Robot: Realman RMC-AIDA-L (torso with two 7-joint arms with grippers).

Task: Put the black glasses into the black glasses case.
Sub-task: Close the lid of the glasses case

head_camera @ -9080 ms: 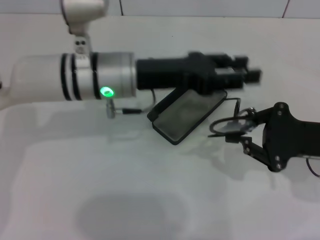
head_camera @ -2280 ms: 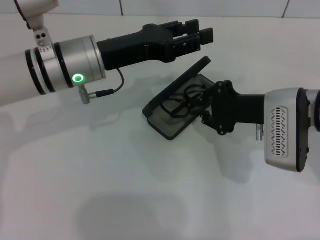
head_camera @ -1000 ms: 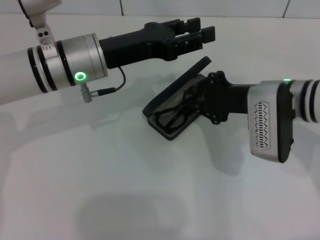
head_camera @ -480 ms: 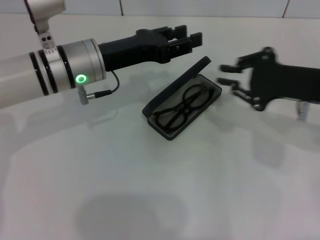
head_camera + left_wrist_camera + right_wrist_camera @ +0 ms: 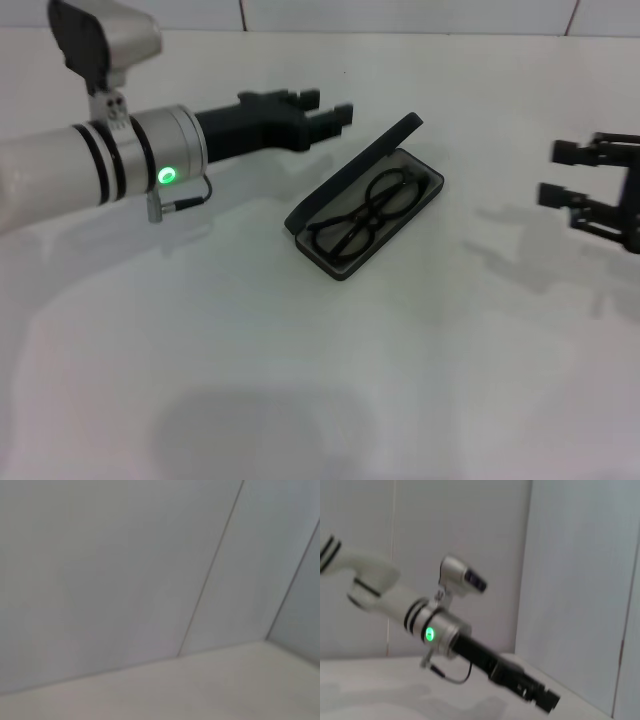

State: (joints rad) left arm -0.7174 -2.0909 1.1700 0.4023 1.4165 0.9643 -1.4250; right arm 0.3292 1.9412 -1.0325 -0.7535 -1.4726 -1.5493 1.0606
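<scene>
White table (image 5: 300, 400): the surface on which you see everything else rest, with a tiled wall (image 5: 100, 580) rising behind it in both wrist views

Left arm (image 5: 100, 165): it reaches in from your robot's left, its silver cuff showing a green light. Left gripper (image 5: 325, 115) hangs above the table just left of the case lid, touching nothing; its fingers are partly open

Right gripper (image 5: 570, 172): it sits at the far right edge of the head view, well apart from the case, with its two fingers spread and nothing between them

Black glasses case (image 5: 362, 200): it lies open near the middle of the table, set diagonally, with the lid propped up along its left side and the grey-lined tray facing up

Black glasses (image 5: 365, 213): they lie flat inside the tray, within its rim, so the placing looks done. Judge them light, thin and easily bent, with lenses that scratch; should you need to lift them again, pinch the bridge or a temple arm near its hinge, never a lens. The case looks stiff and smooth, likely to slide when pushed
</scene>
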